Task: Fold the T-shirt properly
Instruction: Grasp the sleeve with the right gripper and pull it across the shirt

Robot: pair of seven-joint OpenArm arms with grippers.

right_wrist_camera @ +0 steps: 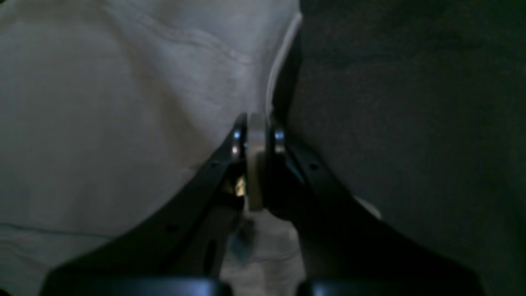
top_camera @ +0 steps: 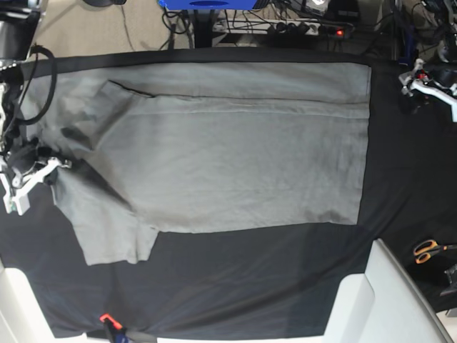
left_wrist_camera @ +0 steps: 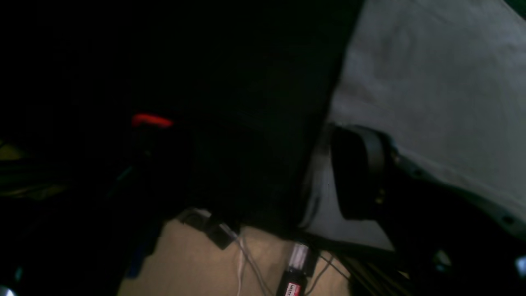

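Near left corner: white stand (top_camera: 21, 307) at the worktop's (top_camera: 235, 286) edge, beside the cloth and nearest the base view; clear of the shirt, so probably no hindrance.
Right fingers (right_wrist_camera: 258, 131): closed on the shirt's edge at the base view's left, seemingly to keep that side gathered and lifted for folding.
Shirt (top_camera: 243, 150): spread across the middle of the worktop, a folded-over band along its far side, a crumpled flap hanging towards the near side under the right fingers. That flap could get trapped crooked unless drawn straight.
Red-tipped tool (top_camera: 112, 325): near edge, below the flap, apart from the cloth; a low sweep might catch it.
Near right stand: white (top_camera: 350, 307), close below the shirt's right half, narrowing the room there.
Left fingers (top_camera: 414, 87): spread wide with nothing between them, just beyond the shirt's right end, likely kept off so the right can work; free to take the far right corner next.
Scissors (top_camera: 426, 251): orange-handled, at the right edge, well apart from the shirt.
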